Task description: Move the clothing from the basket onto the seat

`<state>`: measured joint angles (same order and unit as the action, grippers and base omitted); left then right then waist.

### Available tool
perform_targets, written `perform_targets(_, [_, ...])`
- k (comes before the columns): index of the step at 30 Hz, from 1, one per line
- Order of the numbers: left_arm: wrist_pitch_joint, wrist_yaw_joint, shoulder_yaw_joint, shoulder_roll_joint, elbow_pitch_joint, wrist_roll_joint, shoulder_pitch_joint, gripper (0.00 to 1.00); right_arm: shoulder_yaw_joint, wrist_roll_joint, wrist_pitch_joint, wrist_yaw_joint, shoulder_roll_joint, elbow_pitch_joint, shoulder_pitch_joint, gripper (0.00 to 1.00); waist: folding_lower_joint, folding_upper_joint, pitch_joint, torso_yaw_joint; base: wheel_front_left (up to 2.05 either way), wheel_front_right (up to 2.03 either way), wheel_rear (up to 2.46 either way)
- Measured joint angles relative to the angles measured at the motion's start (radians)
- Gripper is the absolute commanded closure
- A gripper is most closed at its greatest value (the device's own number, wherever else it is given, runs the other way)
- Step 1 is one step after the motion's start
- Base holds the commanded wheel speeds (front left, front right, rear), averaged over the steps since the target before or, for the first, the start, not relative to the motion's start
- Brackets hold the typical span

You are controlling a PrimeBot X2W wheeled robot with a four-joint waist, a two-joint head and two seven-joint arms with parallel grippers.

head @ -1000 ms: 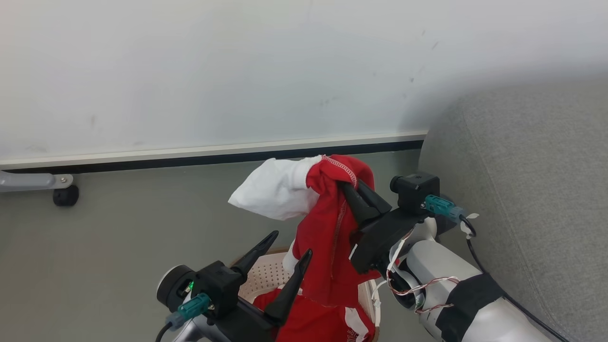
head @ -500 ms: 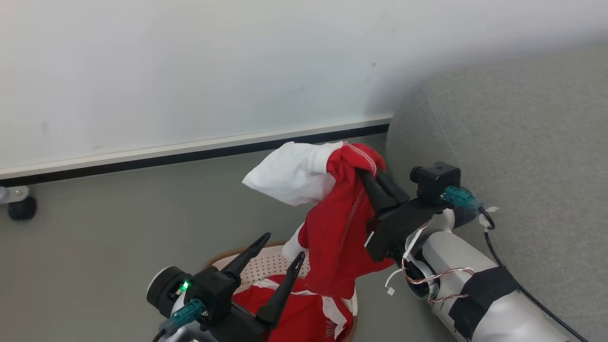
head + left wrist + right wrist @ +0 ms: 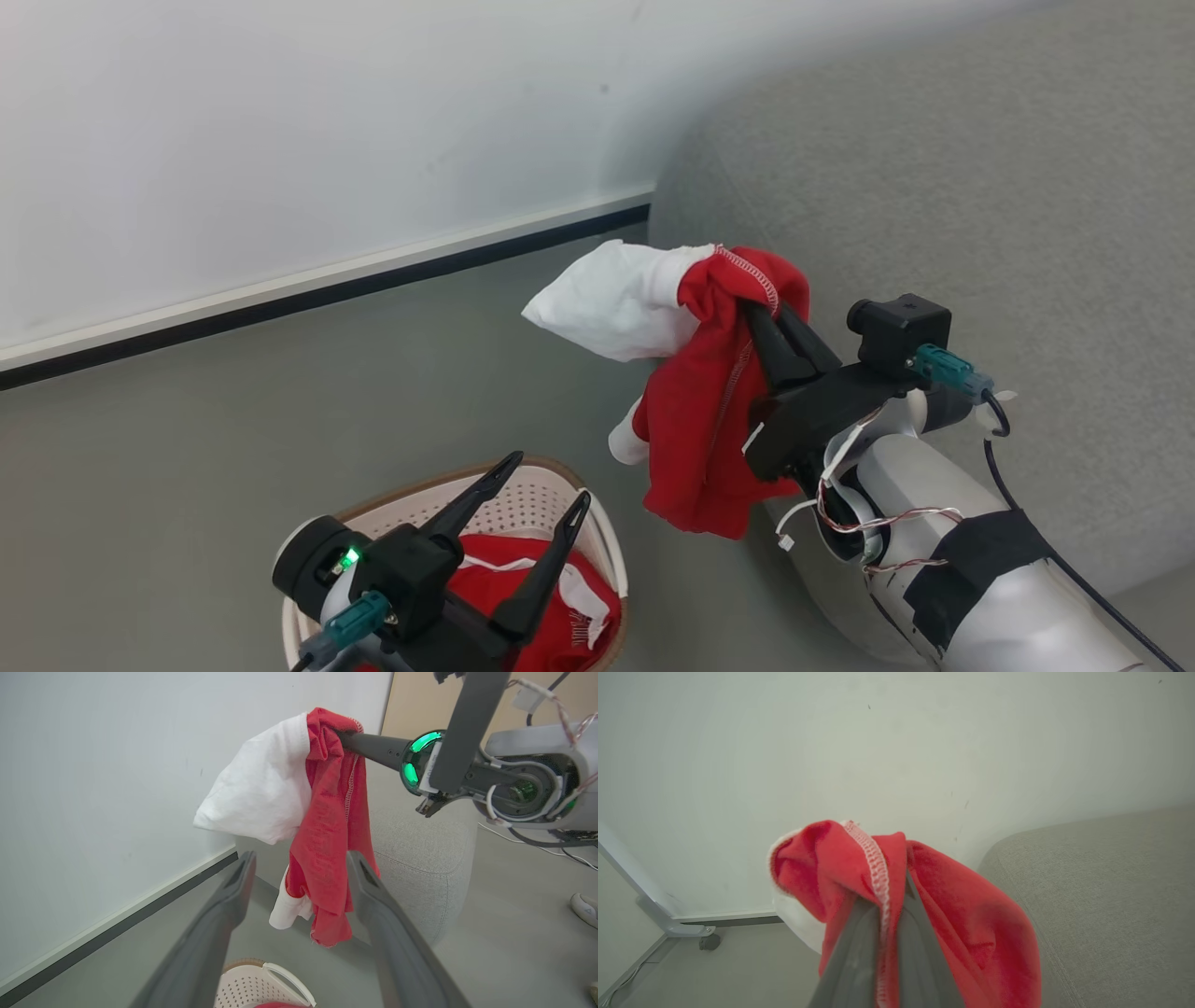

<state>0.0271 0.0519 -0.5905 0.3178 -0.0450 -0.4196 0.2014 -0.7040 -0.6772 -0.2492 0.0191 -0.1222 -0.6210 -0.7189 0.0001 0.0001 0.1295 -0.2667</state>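
Head view: the right gripper [image 3: 767,322], clamped on a red-and-white garment [image 3: 709,420], holds it hanging above the floor, beside the seat [image 3: 980,187]. The seat lies to that gripper's right, nearest this arm. The left gripper [image 3: 549,478], fingers apart, hovers over the basket [image 3: 523,509], where more red clothing [image 3: 518,583] lies.

- A red-and-white garment [image 3: 700,420] hung limp in mid-air beside the grey seat [image 3: 980,168].
- More red clothing [image 3: 490,583] lay crumpled in the cream, brown-rimmed basket [image 3: 527,504].
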Motion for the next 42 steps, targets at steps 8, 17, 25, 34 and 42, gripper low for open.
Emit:
perform_targets(8, [-0.008, 0.001, -0.001, 0.014, -0.010, 0.007, 0.003, 0.00, 0.032, 0.000, 0.000, 0.013, -0.010, 0.008, 0.009, 1.00, 0.0000, 0.0000, 0.023, -0.078, 0.00, 0.00, 0.00])
perform_targets(17, [-0.029, 0.002, -0.019, 0.017, -0.035, 0.017, 0.012, 0.00, 0.079, 0.000, 0.000, 0.026, -0.027, 0.037, 0.041, 1.00, 0.0000, 0.0000, 0.054, -0.158, 0.00, 0.00, 0.00])
perform_targets(25, [-0.044, 0.005, -0.027, 0.027, -0.041, 0.040, 0.026, 0.00, 0.115, 0.006, 0.000, 0.035, -0.027, 0.062, 0.054, 1.00, 0.0000, 0.0000, 0.086, -0.194, 0.00, 0.00, 0.00])
perform_targets(34, [-0.065, 0.012, -0.036, 0.030, -0.074, 0.048, 0.067, 0.00, 0.204, 0.011, 0.000, 0.044, -0.071, 0.073, 0.012, 1.00, -0.0001, 0.0000, 0.129, -0.196, 0.00, 0.00, 0.00])
perform_targets(42, [-0.074, 0.019, -0.038, 0.033, -0.103, 0.052, 0.092, 0.00, 0.294, 0.011, -0.003, 0.047, -0.132, 0.042, -0.124, 1.00, -0.0001, 0.0000, 0.172, -0.169, 0.00, 0.00, 0.00])
